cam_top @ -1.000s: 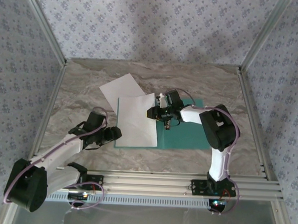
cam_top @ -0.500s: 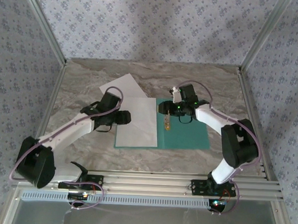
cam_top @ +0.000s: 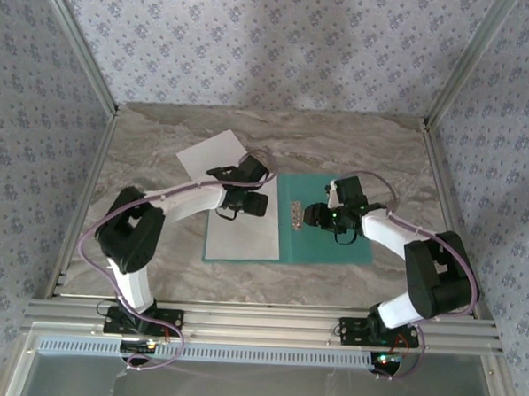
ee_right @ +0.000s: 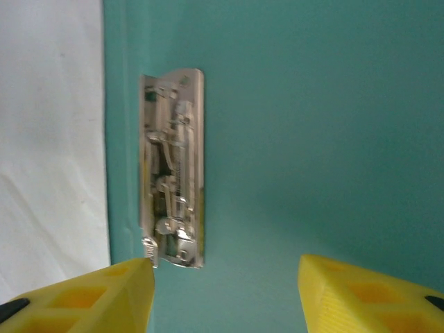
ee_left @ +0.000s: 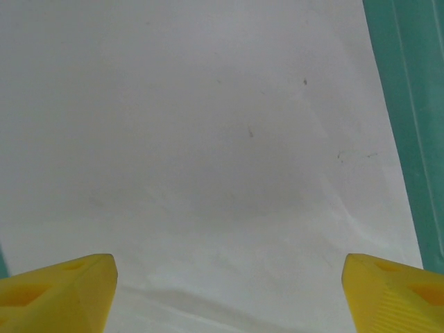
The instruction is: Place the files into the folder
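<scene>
Nothing gripped either side.
I see left hand (ee_left: 229, 297) wide open above white paper sheet (ee_left: 208, 139); right hand (ee_right: 225, 295) partly open, silver metal clip (ee_right: 173, 166) just ahead on teal-green paper folder (ee_right: 319, 125).

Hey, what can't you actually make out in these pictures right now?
Folder left half: top view, nearer sheet covers it.
Farther sheet near corner: top view, left arm hides it.
Clip latch, open or shut: right wrist view, blurred; top view, too small.

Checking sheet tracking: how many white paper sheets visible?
2. One sheet lies on the open teal folder's left half; the other sheet sits angled on the table behind it, partly under the left arm. Stacked extras could be hidden.
</scene>
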You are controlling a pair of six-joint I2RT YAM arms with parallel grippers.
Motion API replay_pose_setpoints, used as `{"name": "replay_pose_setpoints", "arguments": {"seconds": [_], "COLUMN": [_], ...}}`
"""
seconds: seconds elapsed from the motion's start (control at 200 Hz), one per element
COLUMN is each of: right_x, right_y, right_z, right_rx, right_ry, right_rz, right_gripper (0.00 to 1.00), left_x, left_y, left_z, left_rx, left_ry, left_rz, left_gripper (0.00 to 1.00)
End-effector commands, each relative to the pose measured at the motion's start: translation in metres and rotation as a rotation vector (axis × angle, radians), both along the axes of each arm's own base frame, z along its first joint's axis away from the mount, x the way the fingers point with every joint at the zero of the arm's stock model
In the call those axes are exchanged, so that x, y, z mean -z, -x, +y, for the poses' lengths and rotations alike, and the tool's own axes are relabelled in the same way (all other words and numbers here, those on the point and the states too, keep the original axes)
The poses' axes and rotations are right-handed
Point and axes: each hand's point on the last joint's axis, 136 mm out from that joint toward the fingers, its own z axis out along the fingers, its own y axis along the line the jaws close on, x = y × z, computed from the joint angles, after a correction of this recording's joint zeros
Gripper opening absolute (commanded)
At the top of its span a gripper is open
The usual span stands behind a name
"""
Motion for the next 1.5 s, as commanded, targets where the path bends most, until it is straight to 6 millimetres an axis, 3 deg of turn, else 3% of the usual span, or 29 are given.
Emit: {"name": "replay_pose_setpoints", "arguments": {"seconds": [0.0,0.19,0.6,0.82,1.104,1.499], "right_x": [0.005,0.02,0.035,0.039,0.039,0.039], "right_y": [0.0,0.011,0.021,0.025,0.027,0.03], "right_z": [-0.009,-0.013,-0.016,-0.017,-0.017,-0.021], "right_rx": [0.068,0.088,0.125,0.138,0.141,0.147], "right_ry": [0.011,0.021,0.029,0.028,0.031,0.042], "right_rz": [0.005,0.063,0.101,0.109,0.108,0.105], "right_gripper": [0.58,0.58,0.56,0.56,0.56,0.56], "left_x": [0.006,0.028,0.061,0.058,0.058,0.054], "left_y": [-0.003,0.001,0.015,0.023,0.029,0.022], "left_z": [-0.003,-0.006,0.001,-0.007,-0.004,0.017], "left_rx": [0.035,0.069,0.103,0.138,0.173,0.066], "left_ry": [-0.079,-0.147,-0.178,-0.109,-0.097,-0.138], "left_rz": [0.004,0.043,0.109,0.118,0.13,0.105], "left_gripper": [0.89,0.96,0.93,0.91,0.9,0.91]}}
